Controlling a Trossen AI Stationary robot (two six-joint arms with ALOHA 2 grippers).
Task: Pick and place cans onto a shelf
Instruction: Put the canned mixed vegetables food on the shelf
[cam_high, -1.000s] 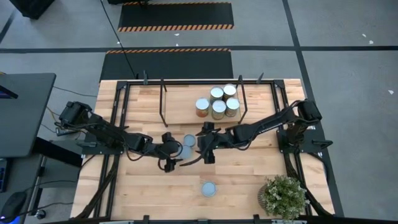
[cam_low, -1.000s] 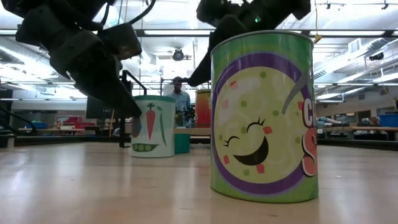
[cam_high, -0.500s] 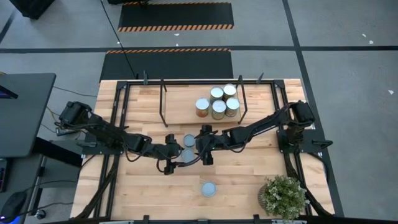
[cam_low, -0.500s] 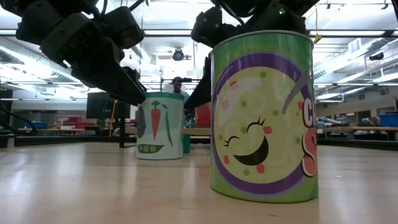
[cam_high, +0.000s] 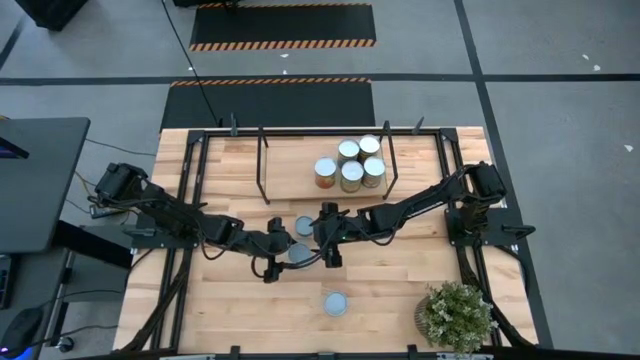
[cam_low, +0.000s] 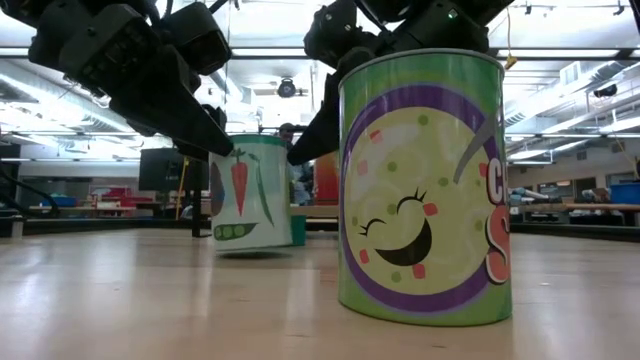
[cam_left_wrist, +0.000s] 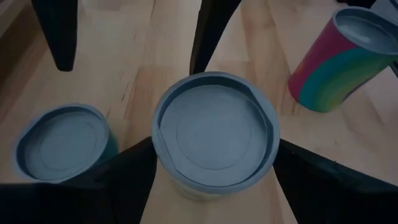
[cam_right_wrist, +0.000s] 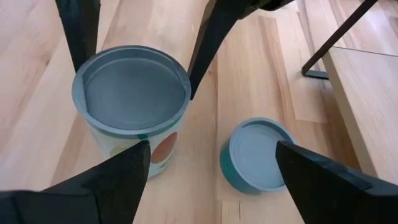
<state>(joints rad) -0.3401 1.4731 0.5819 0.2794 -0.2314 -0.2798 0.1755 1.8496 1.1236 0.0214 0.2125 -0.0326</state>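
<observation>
A white can with a carrot label (cam_low: 250, 190) sits mid-table between the fingers of my left gripper (cam_left_wrist: 214, 142), which is shut on it; the high view shows this gripper (cam_high: 290, 252) too. Just beyond it stands a teal can (cam_right_wrist: 255, 152), upright on its bottom. My right gripper (cam_right_wrist: 212, 149) hovers open over both cans, and shows from above (cam_high: 326, 246) as well. A green can (cam_low: 420, 185) stands near the front edge (cam_high: 336, 303). Several cans (cam_high: 350, 165) stand on the shelf (cam_high: 290, 165) at the back. My left gripper pinches the white can's side wall just under the top rim (cam_left_wrist: 155, 146), one finger on each side. The fingers (cam_right_wrist: 198, 68) slant down at it from the table's left. The can sits tilted in the hold; whether its bottom rests on the table cannot be told. My right gripper has one finger (cam_left_wrist: 205, 43) close to the white can's rim; whether it touches cannot be told.
The shelf's black posts (cam_high: 262, 165) rise just behind the work spot. A potted plant (cam_high: 456, 315) stands at the near right corner. Bare wood lies to the near left of the cans.
The white can stood upright a second ago and now leans over; it has also shifted a little toward the near edge. My left gripper has tipped in place with it. My right gripper has sunk toward the two cans.
</observation>
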